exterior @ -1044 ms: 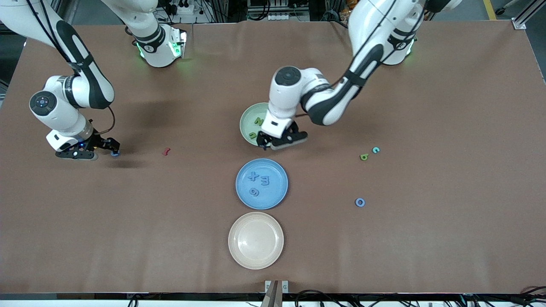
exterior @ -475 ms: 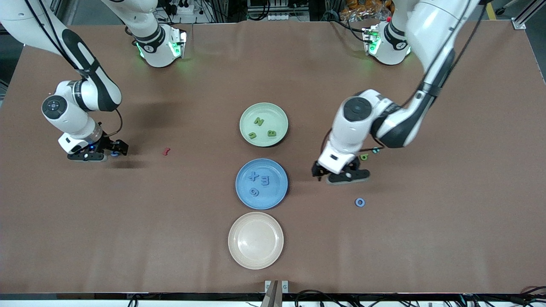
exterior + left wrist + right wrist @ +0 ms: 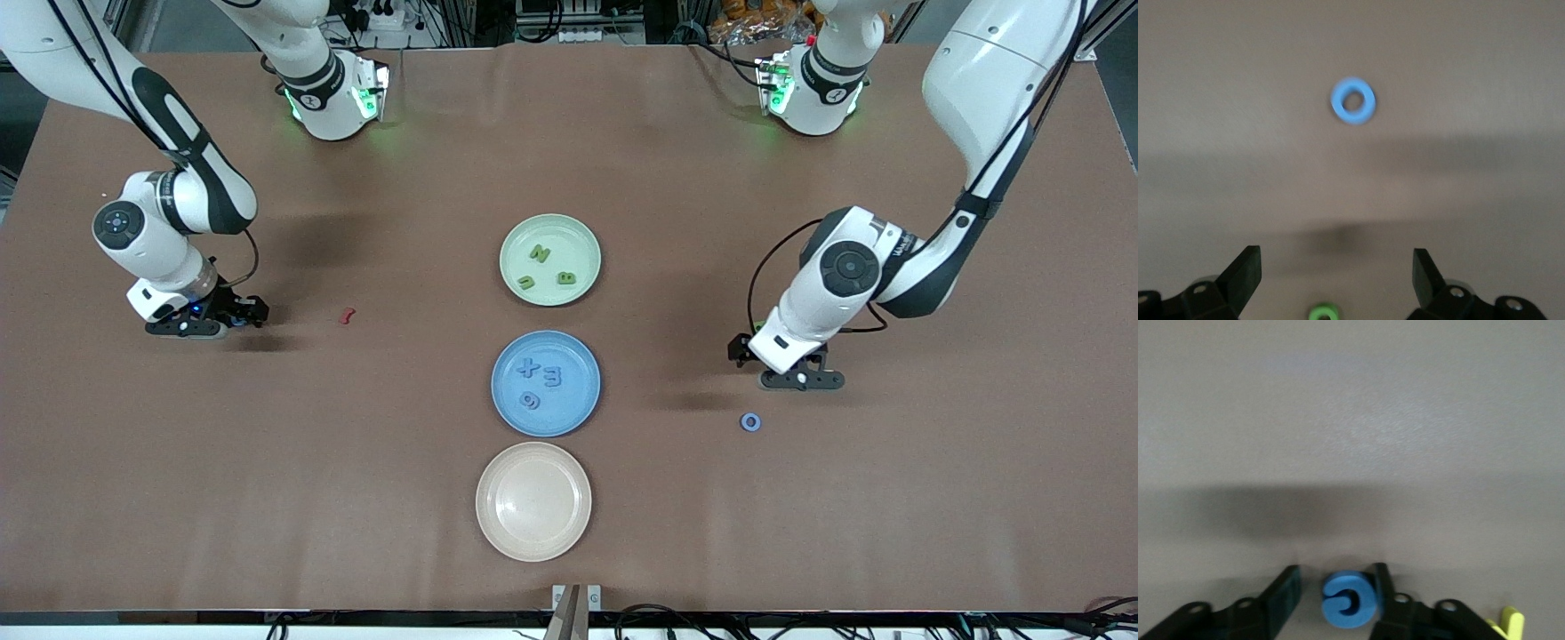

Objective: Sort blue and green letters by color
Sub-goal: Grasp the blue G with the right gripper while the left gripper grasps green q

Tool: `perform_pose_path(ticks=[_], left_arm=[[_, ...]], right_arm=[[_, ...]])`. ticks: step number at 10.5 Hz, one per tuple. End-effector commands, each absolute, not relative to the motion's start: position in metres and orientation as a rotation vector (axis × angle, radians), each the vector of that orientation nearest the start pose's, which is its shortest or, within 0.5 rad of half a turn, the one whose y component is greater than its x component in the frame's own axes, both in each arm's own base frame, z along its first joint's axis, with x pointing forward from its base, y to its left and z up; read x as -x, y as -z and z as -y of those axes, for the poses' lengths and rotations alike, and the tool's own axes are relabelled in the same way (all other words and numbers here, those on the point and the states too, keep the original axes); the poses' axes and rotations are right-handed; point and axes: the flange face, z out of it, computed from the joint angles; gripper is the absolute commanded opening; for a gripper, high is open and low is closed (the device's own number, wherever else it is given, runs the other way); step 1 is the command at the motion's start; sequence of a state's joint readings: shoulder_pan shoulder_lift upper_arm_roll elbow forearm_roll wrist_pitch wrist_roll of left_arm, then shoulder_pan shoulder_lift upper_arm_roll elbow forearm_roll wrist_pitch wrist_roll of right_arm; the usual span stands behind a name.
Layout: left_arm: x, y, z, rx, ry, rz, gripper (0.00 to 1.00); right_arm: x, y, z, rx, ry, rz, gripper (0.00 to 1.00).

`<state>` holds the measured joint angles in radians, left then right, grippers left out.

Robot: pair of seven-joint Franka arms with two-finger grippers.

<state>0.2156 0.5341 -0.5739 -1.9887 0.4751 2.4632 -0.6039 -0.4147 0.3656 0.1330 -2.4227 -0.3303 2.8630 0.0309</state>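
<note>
Matte brown tabletop (image 3: 356,444); right gripper (image 3: 1335,600) narrowed around chunky blue letter (image 3: 1349,608); left gripper (image 3: 1338,277) wide, empty, blue ring (image 3: 1353,101) at twelve o'clock.

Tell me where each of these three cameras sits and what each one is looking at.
Front view: high across the table, facing both arms; shows the plates, the left gripper and the right gripper.
Left wrist view: on the left arm's wrist, looking down past its open fingertips at the blue ring and a green piece.
Right wrist view: on the right wrist, its fingers around a blue letter; a yellow piece beside.
Shared: the blue ring shows in front and left wrist views.
</note>
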Motion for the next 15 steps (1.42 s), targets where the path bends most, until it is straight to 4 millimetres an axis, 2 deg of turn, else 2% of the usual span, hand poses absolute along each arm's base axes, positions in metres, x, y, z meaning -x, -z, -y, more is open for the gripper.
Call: perform_pose_path(ticks=[1, 2, 3, 4, 6, 7, 8, 10, 13, 14, 15], left_arm=[[-0.537, -0.222, 0.225, 3.106, 0.054, -0.403, 1.0], [-0.53, -0.218, 0.227, 3.1, 0.047, -0.485, 1.0], [-0.528, -0.219, 0.224, 3.073, 0.042, -0.641, 1.0], [-0.532, -0.216, 0.208, 3.041, 0.027, -0.821, 1.0], [-0.536, -0.22, 0.199, 2.964, 0.039, -1.116, 1.0], [-0.535, -0.216, 0.199, 2.918, 0.032, -1.242, 1.0], [-0.531, -0.208, 0.198, 2.905, 0.006, -1.297, 1.0], [-0.524, -0.2, 0.21, 2.85, -0.012, -1.441, 1.0], [-0.522, -0.189, 0.207, 2.752, -0.034, -1.657, 1.0], [-0.523, -0.188, 0.202, 2.716, -0.034, -1.722, 0.91], [-0.524, -0.187, 0.198, 2.711, -0.036, -1.729, 0.85]], right_arm=[[-0.475, -0.167, 0.131, 3.198, 0.122, -0.041, 0.16], [-0.476, -0.168, 0.131, 3.199, 0.127, -0.039, 0.11], [-0.478, -0.171, 0.131, 3.202, 0.133, -0.042, 0.09], [-0.481, -0.179, 0.133, 3.208, 0.153, -0.046, 0.09], [-0.496, -0.204, 0.131, 3.228, 0.155, -0.054, 0.06], [-0.51, -0.223, 0.116, 3.232, 0.111, -0.075, 0.06], [-0.526, -0.239, 0.097, 3.204, 0.064, -0.123, 0.06], [-0.561, -0.27, 0.049, 3.108, 0.084, -0.195, 0.06], [-0.605, -0.32, -0.061, 3.013, 0.13, -0.272, 0.06], [-0.614, -0.33, -0.094, 2.998, 0.146, -0.279, 0.06], [-0.618, -0.332, -0.133, 2.985, 0.15, -0.26, 0.06]])
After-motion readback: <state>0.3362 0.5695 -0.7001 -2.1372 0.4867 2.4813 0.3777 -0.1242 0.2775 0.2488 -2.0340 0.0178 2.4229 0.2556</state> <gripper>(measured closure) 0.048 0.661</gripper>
